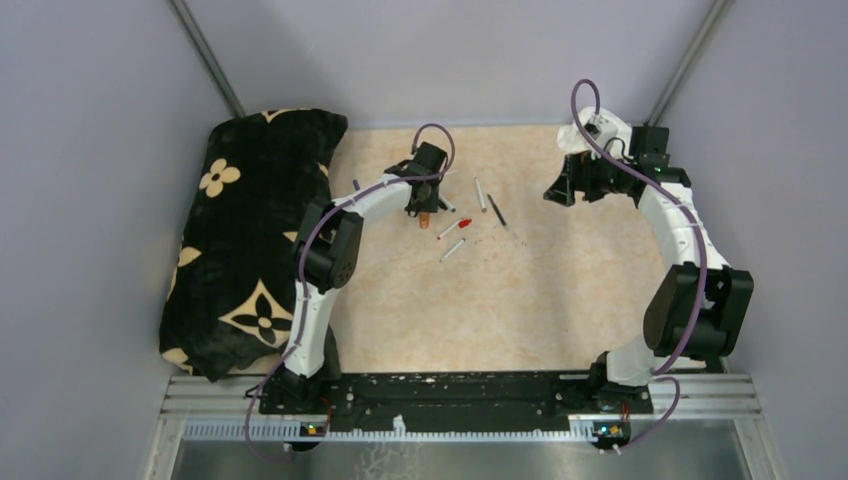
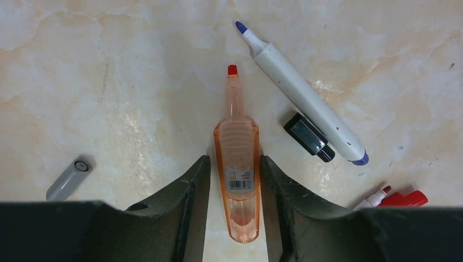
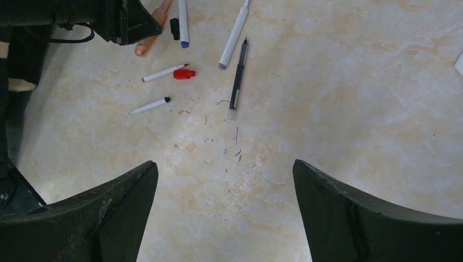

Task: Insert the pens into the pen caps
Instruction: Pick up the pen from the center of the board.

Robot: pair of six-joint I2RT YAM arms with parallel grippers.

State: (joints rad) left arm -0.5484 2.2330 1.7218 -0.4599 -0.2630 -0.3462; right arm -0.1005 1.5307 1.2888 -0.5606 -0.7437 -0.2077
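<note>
An orange highlighter lies uncapped on the marble tabletop, red tip pointing away. My left gripper straddles its rear half, jaws open, with only thin gaps beside the barrel. To its right lie a white blue-tipped pen, a black cap, a red-tipped pen and a red cap. A grey cap lies to the left. My right gripper hangs open and empty above bare table. Beyond it lie a thin black pen, a grey-white pen and a black-tipped pen.
A black cushion with cream flowers fills the table's left side. Grey walls close in the back and both sides. Small ink marks dot the tabletop near the pens. A white scrap shows at the right wrist view's edge.
</note>
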